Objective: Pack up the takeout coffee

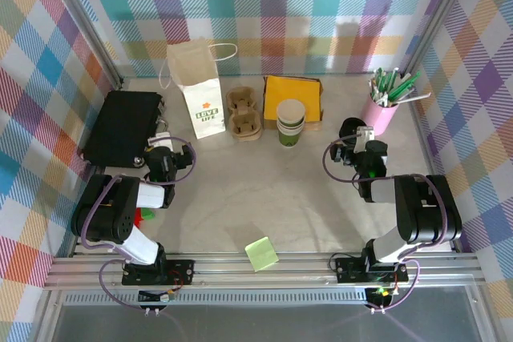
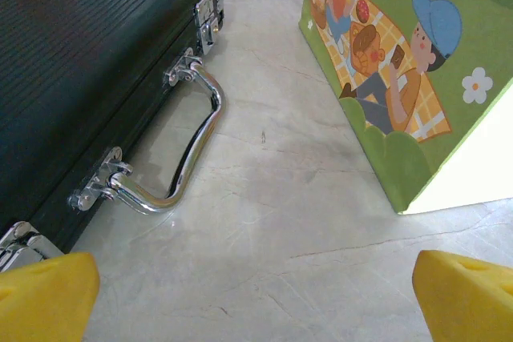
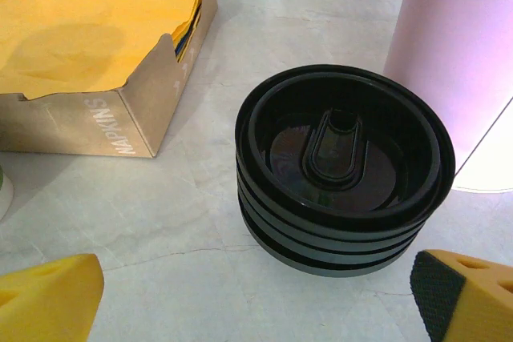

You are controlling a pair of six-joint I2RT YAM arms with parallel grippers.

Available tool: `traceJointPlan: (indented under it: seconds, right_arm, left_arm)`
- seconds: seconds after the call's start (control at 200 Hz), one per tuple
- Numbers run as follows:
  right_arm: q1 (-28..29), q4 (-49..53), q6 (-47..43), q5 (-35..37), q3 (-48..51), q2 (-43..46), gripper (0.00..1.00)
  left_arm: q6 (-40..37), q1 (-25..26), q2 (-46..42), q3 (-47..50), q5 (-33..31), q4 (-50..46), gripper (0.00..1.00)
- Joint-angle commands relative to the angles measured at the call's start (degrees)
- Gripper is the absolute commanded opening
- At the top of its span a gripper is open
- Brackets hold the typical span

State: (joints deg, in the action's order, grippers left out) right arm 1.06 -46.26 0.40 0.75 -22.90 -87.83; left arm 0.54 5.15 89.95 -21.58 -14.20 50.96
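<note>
You see both end effectors with fingers spread wide; left end effector (image 2: 256, 298) between black ribbed case (image 2: 80, 62) and green picture-printed bag (image 2: 401, 78); right end effector (image 3: 256, 298) facing stacked black round lids (image 3: 345, 174); stack of cream-and-green paper cups (image 1: 291, 122) upright, open-topped, just beside brown pulp carrier (image 1: 244, 114).

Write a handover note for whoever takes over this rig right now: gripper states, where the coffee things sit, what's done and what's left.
Left gripper: open, empty, low between the black case and the paper bag.
Right gripper: open, empty, facing the stack of black lids.
Paper cups: nested stack, lidless, standing in front of the napkin box, next to the pulp cup carrier.
Done: nothing packed yet.
Left: probably lid a cup, then pack it.
</note>
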Motion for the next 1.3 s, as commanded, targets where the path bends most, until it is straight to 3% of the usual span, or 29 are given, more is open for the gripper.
traceJointPlan:
  seconds: [0.0,0.69,0.875,1.035,1.125,1.22,1.295]
  right_arm:
    - [-0.50,-0.85,0.03,-1.10,-0.88,-0.14,0.99]
    - [-0.54,-0.85,0.41,-0.51,-0.84,0.01,0.99]
    - [-0.54,5.68,3.13,5.14,-0.35,8.12,0.99]
    - [-0.54,24.96,10.28,10.43,-3.76,18.97,0.99]
    - [-0.53,43.69,20.64,11.08,-10.24,25.09,0.99]
    - [-0.54,58.75,26.82,2.10,-17.89,28.31,0.99]
    - [-0.56,62.98,30.11,-7.73,-22.32,28.87,0.99]
  left_arm:
    - [-0.43,0.22,0.40,-0.92,-0.87,0.37,1.00]
    - [-0.52,0.36,0.25,-0.53,-0.83,0.97,1.00]
    - [-1.88,2.43,-5.91,2.54,-4.25,1.62,1.00]
    - [0.59,3.11,-20.07,2.66,-6.57,-11.58,1.00]
    - [4.79,3.95,-30.95,0.82,-8.52,-24.24,1.00]
    - [15.13,4.40,-41.21,-6.35,-9.95,-45.91,1.00]
    - [20.89,4.45,-44.51,-12.89,-5.76,-57.37,1.00]
